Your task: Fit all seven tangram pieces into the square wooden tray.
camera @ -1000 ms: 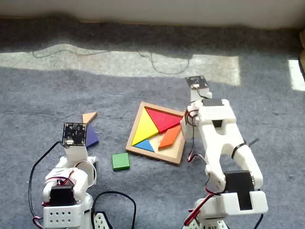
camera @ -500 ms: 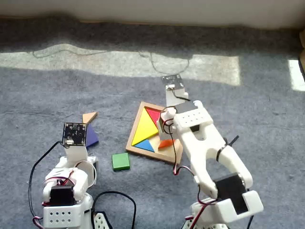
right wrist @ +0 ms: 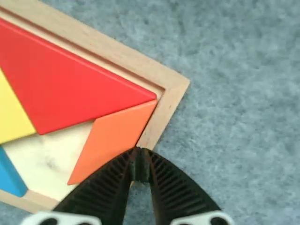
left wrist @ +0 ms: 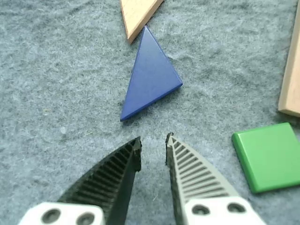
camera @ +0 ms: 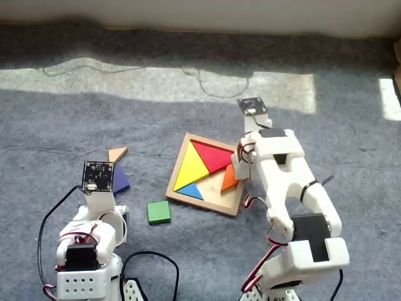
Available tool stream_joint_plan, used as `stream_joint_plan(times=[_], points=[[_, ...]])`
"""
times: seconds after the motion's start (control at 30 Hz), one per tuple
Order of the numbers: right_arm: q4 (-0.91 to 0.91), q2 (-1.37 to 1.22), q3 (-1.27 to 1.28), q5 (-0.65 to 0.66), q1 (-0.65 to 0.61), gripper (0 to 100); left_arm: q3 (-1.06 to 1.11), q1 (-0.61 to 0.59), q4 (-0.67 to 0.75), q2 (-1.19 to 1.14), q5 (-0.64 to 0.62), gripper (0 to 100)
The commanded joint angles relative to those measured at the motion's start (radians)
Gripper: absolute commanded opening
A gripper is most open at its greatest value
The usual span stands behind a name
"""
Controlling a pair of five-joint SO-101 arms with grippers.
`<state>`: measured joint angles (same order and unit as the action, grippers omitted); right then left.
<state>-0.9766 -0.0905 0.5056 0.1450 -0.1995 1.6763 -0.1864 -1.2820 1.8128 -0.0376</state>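
High view: how far are we?

Our tray (camera: 203,204) holds red triangle (camera: 213,157), yellow triangle (camera: 188,169), light blue triangle (camera: 191,191), orange piece (camera: 229,180); green square (camera: 158,212), dark blue triangle (left wrist: 151,77), wooden triangle (camera: 117,153) lie left of it.

Room?

Free space is along its near rim. Right gripper (right wrist: 139,161), jaws pressed together, sits at the orange piece's edge; left gripper (left wrist: 153,143), jaws spread, hangs by the dark blue triangle.

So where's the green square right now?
In the high view the green square lies on the carpet just outside the tray, off its near left corner, with the blue triangle further left.
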Motion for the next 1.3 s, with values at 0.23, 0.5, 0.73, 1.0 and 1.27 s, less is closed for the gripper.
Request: stream_joint_plan(times=[0.23,0.5,0.73,1.0,1.27], points=[[-0.328,0.128,-0.257,0.017,-0.09,0.5,0.019,0.008,-0.002,-0.004,0.005,11],[-0.364,0.274,-0.249,-0.262,-0.306,0.6,0.019,0.008,-0.002,-0.004,0.005,11],[-0.239,0.272,-0.179,-0.502,-0.518,10.5,0.019,0.008,-0.002,-0.004,0.005,11],[-0.039,0.263,-0.062,-0.651,-0.737,23.5,0.019,0.008,-0.002,-0.004,0.005,11],[-0.001,0.033,-0.101,-0.69,-0.806,23.5,0.019,0.008,-0.002,-0.004,0.005,11]])
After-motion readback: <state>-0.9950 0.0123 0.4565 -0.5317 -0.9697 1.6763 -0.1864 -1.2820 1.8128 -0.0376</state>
